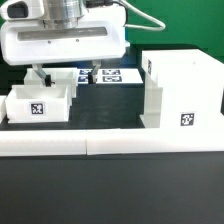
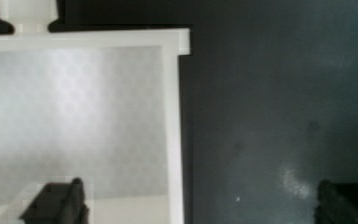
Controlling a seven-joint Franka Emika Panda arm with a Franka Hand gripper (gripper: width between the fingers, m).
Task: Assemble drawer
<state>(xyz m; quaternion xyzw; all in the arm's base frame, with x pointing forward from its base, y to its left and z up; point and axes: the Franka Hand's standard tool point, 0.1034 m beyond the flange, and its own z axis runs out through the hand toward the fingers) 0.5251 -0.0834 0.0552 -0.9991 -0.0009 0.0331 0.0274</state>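
Hanging over the exterior view's left part of the desk (image 1: 118, 106), the claw (image 1: 62, 73) is seen spread wide with nothing held. Just beneath it a front tray is set, its tag turned to the camera, and a rear tray lies just beside that, farther from the camera. The housing (image 1: 180, 90) stands upright, well apart, toward the exterior view's right, with the marker board (image 1: 110, 75) lying flat between. Whichever tray is lifted, a carry toward the exterior view's right is judged to be called for. Which face of the housing is open cannot be told.

Through the wrist view, one tray is shown from above, open side up; it is judged to be the front one. Its side wall (image 2: 179, 130) passes between the two fingertips (image 2: 51, 201), one set over the tray floor, the other over bare desk. The wall's long axis runs square to the line joining the fingertips, so it could be pinched by plain closing. No contact is visible.
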